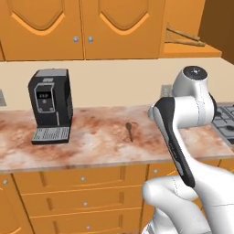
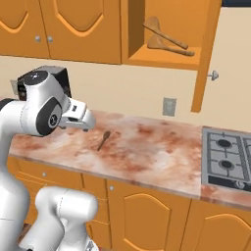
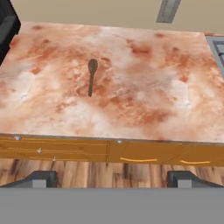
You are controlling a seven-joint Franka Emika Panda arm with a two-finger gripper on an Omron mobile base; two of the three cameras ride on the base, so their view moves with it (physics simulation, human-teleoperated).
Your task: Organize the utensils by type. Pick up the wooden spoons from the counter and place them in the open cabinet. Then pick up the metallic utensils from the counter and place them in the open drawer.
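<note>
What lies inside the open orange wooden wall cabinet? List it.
Two long tan wooden spoons lie side by side on the flat shelf of the open orange wooden wall cabinet. The orange back of the cabinet shows nothing else; its upper part is cut off by the picture's edge.

2 wooden spoons [image 2: 164, 37] in cabinet [image 2: 162, 61]; small spoon [image 3: 91, 76] on counter [image 3: 144, 100].

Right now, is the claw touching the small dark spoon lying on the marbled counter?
Apart. The hand view shows the claw open, well above the reddish-pink marbled counter; the small dark spoon lies far beyond its fingertips.
</note>
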